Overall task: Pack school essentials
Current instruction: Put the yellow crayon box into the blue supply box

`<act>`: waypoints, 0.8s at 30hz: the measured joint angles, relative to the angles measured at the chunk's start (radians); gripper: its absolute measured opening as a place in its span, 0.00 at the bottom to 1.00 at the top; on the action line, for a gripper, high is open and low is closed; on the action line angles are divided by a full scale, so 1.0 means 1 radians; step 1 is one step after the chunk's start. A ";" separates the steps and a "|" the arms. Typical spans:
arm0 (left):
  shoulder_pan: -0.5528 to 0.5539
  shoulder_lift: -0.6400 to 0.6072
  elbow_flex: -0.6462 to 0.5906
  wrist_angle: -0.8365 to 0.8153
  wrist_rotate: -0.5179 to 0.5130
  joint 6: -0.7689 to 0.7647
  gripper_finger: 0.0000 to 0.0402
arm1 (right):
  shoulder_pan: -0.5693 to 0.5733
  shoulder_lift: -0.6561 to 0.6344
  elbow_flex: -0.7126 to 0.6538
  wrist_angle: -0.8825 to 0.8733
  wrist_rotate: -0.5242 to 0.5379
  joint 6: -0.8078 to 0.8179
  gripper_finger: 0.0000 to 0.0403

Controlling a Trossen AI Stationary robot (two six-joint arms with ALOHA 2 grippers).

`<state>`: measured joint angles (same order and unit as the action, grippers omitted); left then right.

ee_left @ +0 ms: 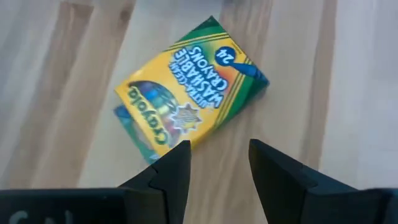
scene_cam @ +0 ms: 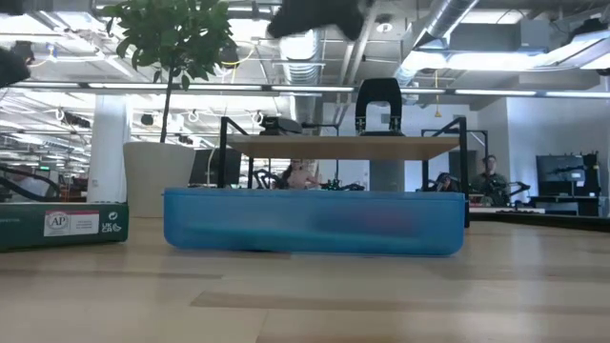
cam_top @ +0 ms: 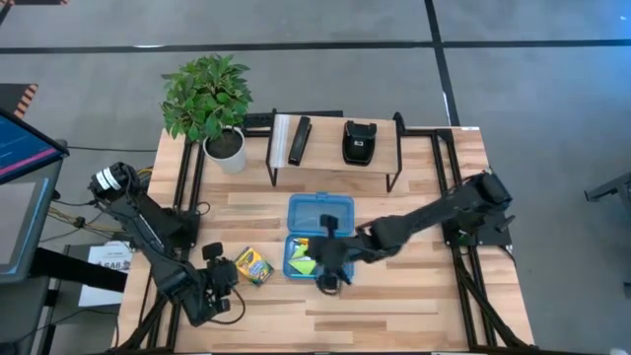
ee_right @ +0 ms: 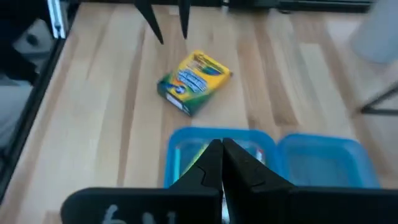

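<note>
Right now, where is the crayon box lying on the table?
In the high view the crayon box lies flat on the bare wood, left of the open blue plastic box, just ahead of the left gripper, whose jaws are open.

Crayon box (cam_top: 253, 266) on table (cam_top: 414, 306), left of box (cam_top: 308, 258); lid (cam_top: 320, 212) behind it; shelf (cam_top: 335, 143) and plant (cam_top: 209, 99) farther back.

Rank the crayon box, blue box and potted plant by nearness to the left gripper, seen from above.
From the left gripper, at the table's front left:
1. Crayon box, right beside it.
2. Blue box, mid-table, farther right.
3. Potted plant, back left corner.
</note>
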<state>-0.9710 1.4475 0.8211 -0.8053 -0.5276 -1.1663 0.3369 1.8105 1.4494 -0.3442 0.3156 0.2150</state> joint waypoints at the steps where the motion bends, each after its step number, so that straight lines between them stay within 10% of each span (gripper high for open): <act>1: -0.012 0.000 -0.014 0.028 -0.007 -0.031 0.38 | -0.017 0.013 -0.001 0.001 -0.020 -0.005 0.05; 15: -0.020 0.008 -0.202 0.232 0.053 -0.278 0.38 | -0.178 0.325 0.247 0.117 -0.217 -0.110 0.05; 24: -0.017 0.008 -0.242 0.329 0.053 -0.274 0.38 | -0.213 0.517 0.530 -0.116 -0.213 -0.148 0.05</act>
<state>-0.9877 1.4551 0.5788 -0.4764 -0.4742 -1.4405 0.1236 2.3270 1.9793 -0.4598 0.1029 0.0671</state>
